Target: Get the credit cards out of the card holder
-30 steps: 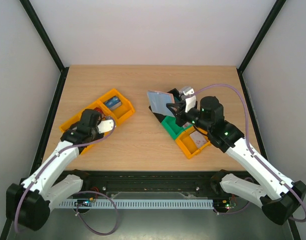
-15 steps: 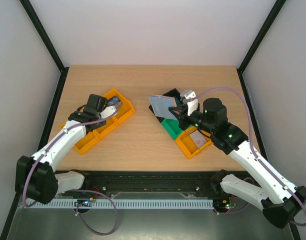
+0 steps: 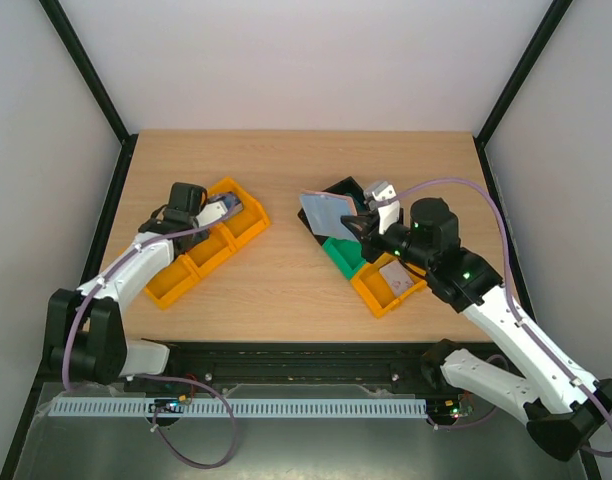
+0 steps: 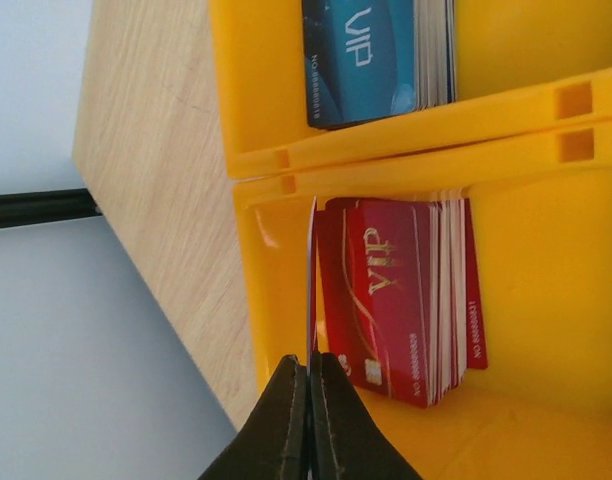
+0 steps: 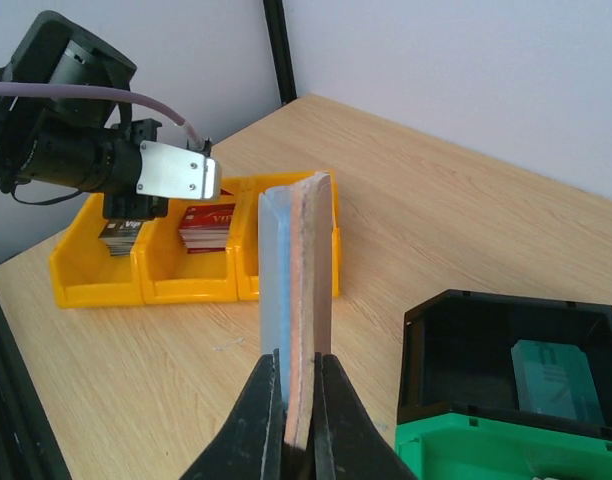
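While the left gripper (image 4: 309, 372) is pinched tight on a single card (image 4: 311, 270) that we see only edge-on, so that we cannot tell its colour, the card is held in the air above the middle compartment of the left orange bin (image 4: 406, 150), with a stack of red cards (image 4: 396, 295) lying there. In the compartment next to it we see a stack of blue cards (image 4: 371, 55), and the right wrist view shows a darker stack (image 5: 121, 236) in the third. Across the table (image 3: 286, 290), the right gripper (image 5: 294, 385) is clamped on the lower edge of the card holder (image 5: 296, 270). It holds it upright and clear of the wood, pale blue-grey on one face and brownish-pink on the other. We cannot tell whether any card sits inside it. Near that gripper lie a black bin (image 5: 456, 340) with a teal card (image 5: 551, 392) in it, a green bin (image 3: 338, 256), and the right orange bin (image 3: 371, 297) holding a greyish card (image 3: 391, 272).
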